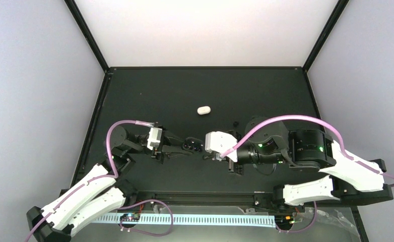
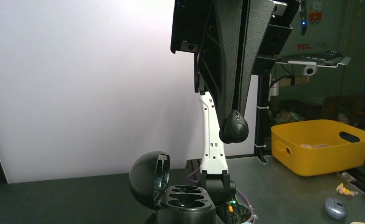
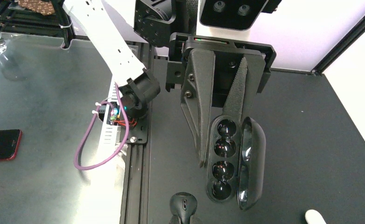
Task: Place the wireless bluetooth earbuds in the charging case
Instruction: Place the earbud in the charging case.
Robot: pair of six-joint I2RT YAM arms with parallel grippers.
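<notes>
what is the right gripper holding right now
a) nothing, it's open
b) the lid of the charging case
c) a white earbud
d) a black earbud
d: in the left wrist view the right gripper is pinched shut on a small black earbud, close to the open charging case.

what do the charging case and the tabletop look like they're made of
The charging case looks like hard black plastic with a glossy finish: its wells and the inside of its open lid throw bright reflections. The tabletop looks like a matte black sheet, perhaps rubber or coated board. It is even and shows no glare.
</notes>
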